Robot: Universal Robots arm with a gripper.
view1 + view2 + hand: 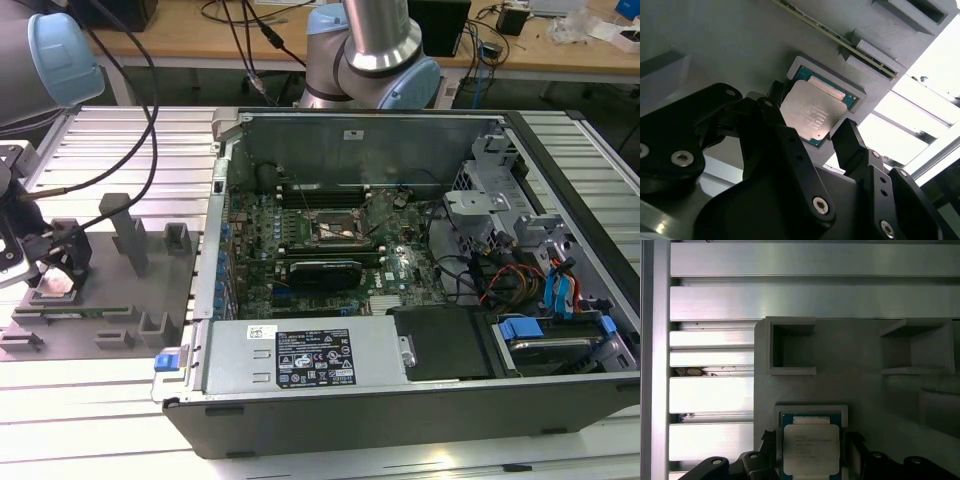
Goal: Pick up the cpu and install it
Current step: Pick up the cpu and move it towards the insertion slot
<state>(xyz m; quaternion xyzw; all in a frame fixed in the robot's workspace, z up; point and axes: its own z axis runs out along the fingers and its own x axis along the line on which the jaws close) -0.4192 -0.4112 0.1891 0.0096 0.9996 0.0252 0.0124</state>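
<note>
- At the exterior view's far left, the black hand (52,272) hangs low over a grey holder plate (110,292), which lies on the ribbed aluminium tabletop (120,130).
- In both wrist views the cpu (812,114) (811,447) lies flat in a shallow square pocket (805,62) (810,408) of this plate, with its silvery top up and a green edge around it.
- The hand (811,113) (812,442) is spread apart. Its dark fingers (847,137) (856,447) stand one on each side of the cpu, very close to its edges. In the first wrist view a thin gap seems to be on both sides, so the chip is not lifted.
- A little to the right on the plate stand some grey upright posts (130,235) and other pockets.
- Just beside the plate, to the right, an open computer case (400,425) lies on its side.
- Near its front edge is a silver power supply (300,355) with a label.
- Farther in, on the green board, is the black socket (335,228) with a metal bracket. A long dark expansion card (325,270) lies just near of it.
- At the right end of the case are blue and red cables (560,290).
- Beyond the case, at the far side, rises the grey and blue arm (375,50).
</note>
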